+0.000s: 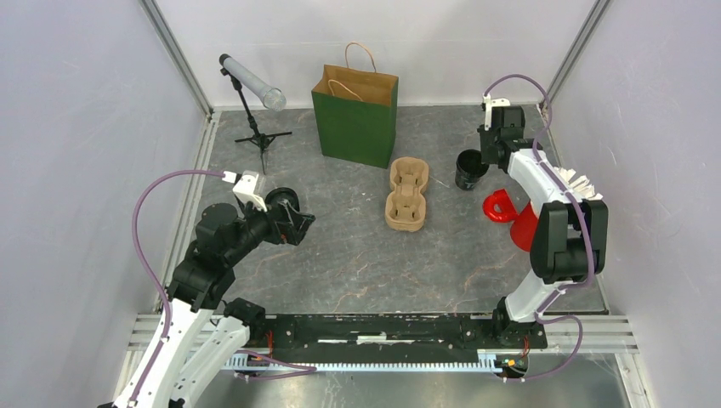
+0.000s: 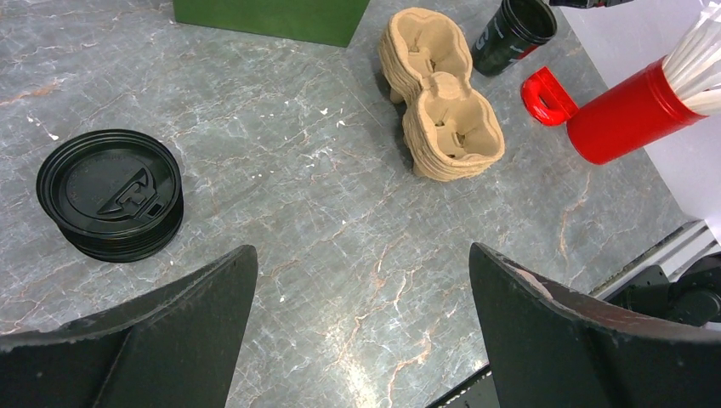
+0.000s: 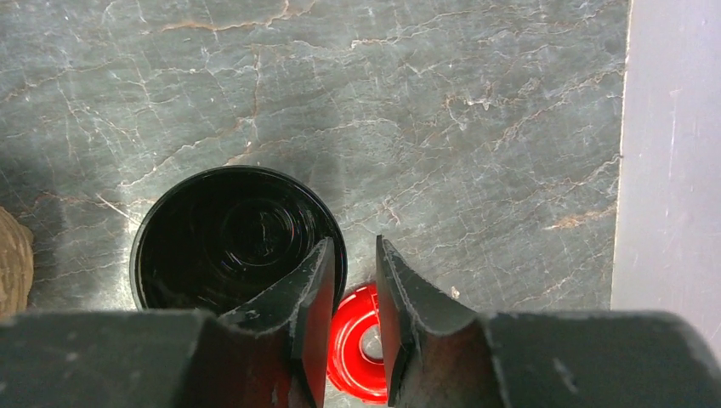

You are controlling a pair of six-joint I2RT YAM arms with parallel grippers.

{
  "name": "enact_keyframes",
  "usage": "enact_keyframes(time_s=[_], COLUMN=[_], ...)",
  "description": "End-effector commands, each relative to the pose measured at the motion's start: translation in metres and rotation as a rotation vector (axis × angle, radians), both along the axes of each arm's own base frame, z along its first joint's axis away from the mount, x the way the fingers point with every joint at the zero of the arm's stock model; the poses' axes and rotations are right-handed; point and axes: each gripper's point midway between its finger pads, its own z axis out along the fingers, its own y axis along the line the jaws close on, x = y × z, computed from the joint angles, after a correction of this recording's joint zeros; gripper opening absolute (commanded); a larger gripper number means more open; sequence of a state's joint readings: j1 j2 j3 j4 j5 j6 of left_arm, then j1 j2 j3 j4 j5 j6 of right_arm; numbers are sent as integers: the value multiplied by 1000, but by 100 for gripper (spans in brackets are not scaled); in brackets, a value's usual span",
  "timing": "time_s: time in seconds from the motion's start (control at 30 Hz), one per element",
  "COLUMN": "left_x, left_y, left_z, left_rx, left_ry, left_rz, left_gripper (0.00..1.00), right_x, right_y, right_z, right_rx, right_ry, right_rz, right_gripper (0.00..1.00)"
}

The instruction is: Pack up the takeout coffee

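Grasping step: right gripper [image 3: 354, 248], narrow, straddles the rim of the lidless black cup [image 3: 225, 242] near the table's [image 3: 442, 102] far-right edge (clamped? cannot tell); left gripper [image 2: 361, 263] wide. No lidded takeout coffee shows; next: pinch firmly, lift straight.

- Can't see near wall of lidless cup [image 3: 229, 246] from right wrist; sits behind right gripper [image 3: 354, 246] fingers.
- Can't tell if those jaws pinch the rim or just straddle it.
- Only get part of red ring handle [image 3: 355, 344] through the finger gap, cropped at bottom edge.
- Only a sliver of cup tray [image 3: 12, 255] at left edge there.
- From left wrist: green bag [image 2: 272, 15] cropped at top, white sticks [image 2: 697, 51] cropped at right, left gripper [image 2: 364, 255] fingers cropped at bottom.
- Can't read print on cup's side; too small.
- From top: red holder partly lost behind right arm [image 1: 536, 174].
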State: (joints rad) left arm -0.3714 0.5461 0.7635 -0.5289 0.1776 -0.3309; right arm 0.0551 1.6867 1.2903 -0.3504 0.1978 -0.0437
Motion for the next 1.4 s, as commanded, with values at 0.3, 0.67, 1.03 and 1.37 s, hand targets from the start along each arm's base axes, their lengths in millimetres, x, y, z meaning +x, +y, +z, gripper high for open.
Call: enact_keyframes(time_s=[0.3,0.67,1.03,1.37], left_x=[3,4,3,3], left_y=[-1,-1,-2,-2], left_z=[6,5,6,6], left_rx=[5,6,3,1], left_ry=[-35,-33,-33,-33], left_rz=[-7,-6,-11,-13], left_gripper=[100,100,100,100], right_x=[17,16,17,18], right_y=[6,2,-2,-3], right_z=[5,5,5,-1], right_rx=[24,9,8,12], right_ry=[-13,-11,-5,11], right_rz=[59,48,42,48], right_gripper=[27,23,24,24])
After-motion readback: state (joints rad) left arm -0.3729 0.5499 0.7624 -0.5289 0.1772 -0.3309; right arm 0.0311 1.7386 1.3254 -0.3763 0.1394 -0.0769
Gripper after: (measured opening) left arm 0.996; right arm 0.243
